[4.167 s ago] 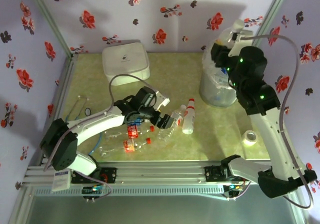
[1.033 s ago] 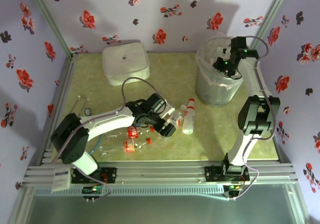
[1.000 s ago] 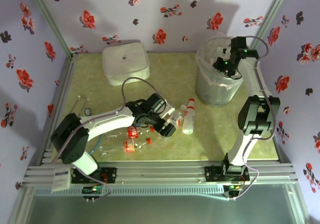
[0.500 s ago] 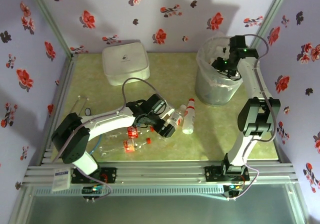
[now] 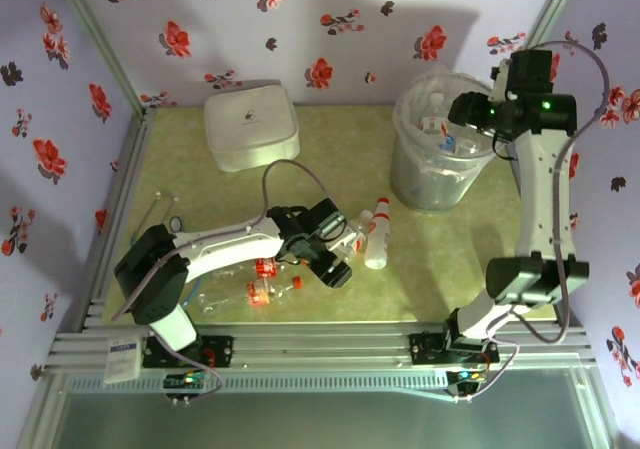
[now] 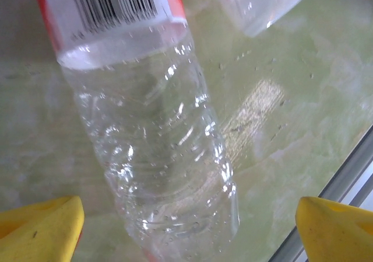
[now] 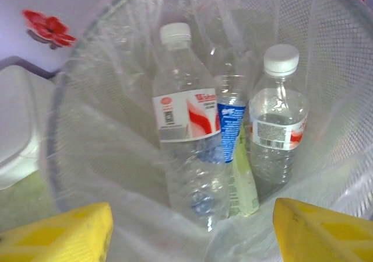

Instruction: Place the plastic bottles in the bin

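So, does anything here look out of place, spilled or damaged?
The plastic bottles lie scattered on their sides on the table beside the left hand; the clear bottle under it looks slightly crumpled. No spill shows. The three bottles in the bin lean loosely, nothing odd.

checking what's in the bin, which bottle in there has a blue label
The middle bottle; the left bottle and the right bottle have red-and-white labels.

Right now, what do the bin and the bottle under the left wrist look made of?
Bin: translucent whitish wall with fine grid texture, so mesh or textured plastic, possibly film-lined. Bottle: thin clear glossy plastic, ribbed; table shows through.
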`<action>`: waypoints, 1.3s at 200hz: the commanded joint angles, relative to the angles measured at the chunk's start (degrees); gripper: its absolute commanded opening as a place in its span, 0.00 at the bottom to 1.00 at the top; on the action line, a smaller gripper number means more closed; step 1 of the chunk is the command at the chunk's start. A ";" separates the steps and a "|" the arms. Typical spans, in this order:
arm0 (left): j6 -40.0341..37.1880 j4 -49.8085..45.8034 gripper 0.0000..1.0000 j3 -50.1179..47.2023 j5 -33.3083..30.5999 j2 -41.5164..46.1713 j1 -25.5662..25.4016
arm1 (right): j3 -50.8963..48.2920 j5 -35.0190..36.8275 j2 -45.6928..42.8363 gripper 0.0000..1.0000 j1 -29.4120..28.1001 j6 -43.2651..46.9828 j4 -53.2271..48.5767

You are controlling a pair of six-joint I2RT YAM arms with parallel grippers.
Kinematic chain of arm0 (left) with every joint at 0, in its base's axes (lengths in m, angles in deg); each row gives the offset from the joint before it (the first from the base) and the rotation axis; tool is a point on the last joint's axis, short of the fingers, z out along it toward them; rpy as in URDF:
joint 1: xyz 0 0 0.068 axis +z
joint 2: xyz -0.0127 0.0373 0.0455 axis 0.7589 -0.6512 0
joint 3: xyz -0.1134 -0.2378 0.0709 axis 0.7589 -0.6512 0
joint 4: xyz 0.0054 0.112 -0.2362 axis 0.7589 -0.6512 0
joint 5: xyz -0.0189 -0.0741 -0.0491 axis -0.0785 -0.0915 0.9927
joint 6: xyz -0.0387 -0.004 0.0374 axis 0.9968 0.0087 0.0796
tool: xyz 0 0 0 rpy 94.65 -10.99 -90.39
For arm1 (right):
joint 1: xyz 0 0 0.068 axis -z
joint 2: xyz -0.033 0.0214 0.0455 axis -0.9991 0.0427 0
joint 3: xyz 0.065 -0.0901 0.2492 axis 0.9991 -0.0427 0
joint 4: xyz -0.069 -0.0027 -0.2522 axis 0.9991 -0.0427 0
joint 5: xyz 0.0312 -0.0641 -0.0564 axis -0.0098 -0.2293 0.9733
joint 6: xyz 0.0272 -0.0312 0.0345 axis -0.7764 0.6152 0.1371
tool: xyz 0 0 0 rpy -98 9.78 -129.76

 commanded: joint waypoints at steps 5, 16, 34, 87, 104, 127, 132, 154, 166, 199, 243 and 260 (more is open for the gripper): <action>-0.48 -4.17 0.92 1.04 -2.54 -1.74 -0.50 | -6.47 -5.93 -5.41 0.73 -0.25 -2.00 3.46; -0.48 -4.69 0.90 1.54 -2.87 -2.43 -0.50 | -9.71 -8.20 -8.30 0.73 -0.25 -2.76 5.48; -0.67 -5.32 0.86 2.76 -2.86 -3.85 -0.50 | -13.94 -10.90 -12.27 0.72 -0.25 -3.60 7.49; -1.90 -5.51 0.69 5.89 -2.57 -7.80 -0.50 | -21.58 -17.85 -20.64 0.73 -0.25 -5.57 10.20; -1.98 -5.51 0.60 6.23 -2.61 -7.99 -0.50 | -24.01 -19.52 -22.64 0.73 -0.25 -6.15 10.61; -2.16 -5.76 0.58 6.18 -2.99 -7.25 -0.41 | -27.32 -22.74 -24.89 0.72 -0.28 -7.37 12.10; -2.20 -5.98 0.58 6.19 -3.25 -6.97 -0.33 | -27.75 -23.42 -25.25 0.73 -0.31 -7.59 12.31; -2.25 -6.66 0.57 5.87 -5.13 -4.74 0.33 | -29.15 -24.66 -26.41 0.73 -1.22 -8.91 13.62; -2.09 -6.57 0.56 5.44 -6.34 -2.96 1.01 | -29.60 -24.47 -26.74 0.73 -2.89 -9.26 14.16; -0.58 -2.32 0.56 2.55 -10.56 4.17 3.36 | -28.59 -21.34 -26.33 0.72 -11.47 -9.23 15.30; 0.42 11.33 0.56 -4.54 -11.94 15.09 4.33 | -27.22 -11.22 -20.91 0.71 -24.67 -12.17 17.38; -0.16 15.31 0.57 -6.90 -10.80 18.36 4.33 | -26.02 -8.76 -17.18 0.72 -28.14 -12.52 18.22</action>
